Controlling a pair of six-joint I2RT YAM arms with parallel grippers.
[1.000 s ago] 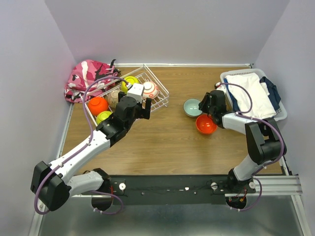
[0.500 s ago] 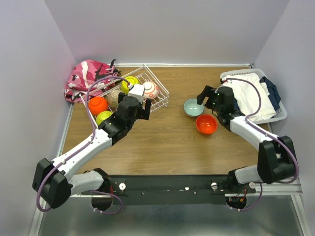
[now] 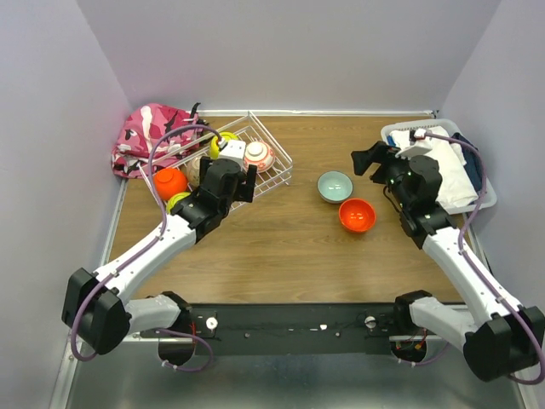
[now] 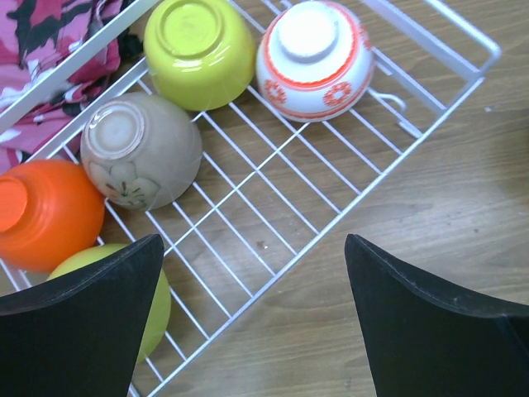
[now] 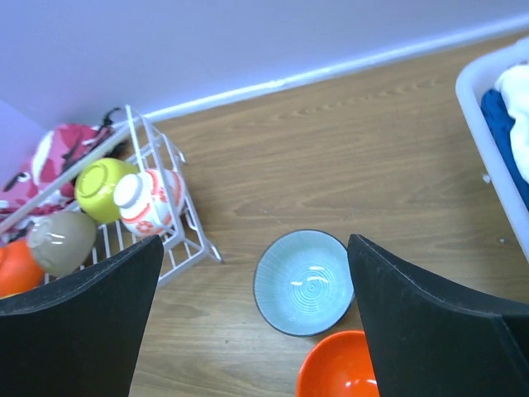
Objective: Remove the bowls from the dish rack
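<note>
My left gripper [image 4: 252, 248] hangs over the rack [image 4: 397, 155], jaws spread wide with nothing between them. Five bowls lie upside down in there. The white-red bowl [image 4: 314, 62] and a green bowl [image 4: 198, 50] sit side by side straight ahead. The tan bowl [image 4: 140, 149] is ahead-left, with the orange bowl [image 4: 45, 211] just beside it, further left. A second green bowl [image 4: 157, 306] is half under the left finger (I see only its edge). My right gripper [image 5: 252, 240] is wide too, empty, above the table [image 5: 372, 165]. The teal bowl [image 5: 299, 283] sits upright below it, and the second orange bowl [image 5: 339, 372] is just beside that, toward the right finger.
</note>
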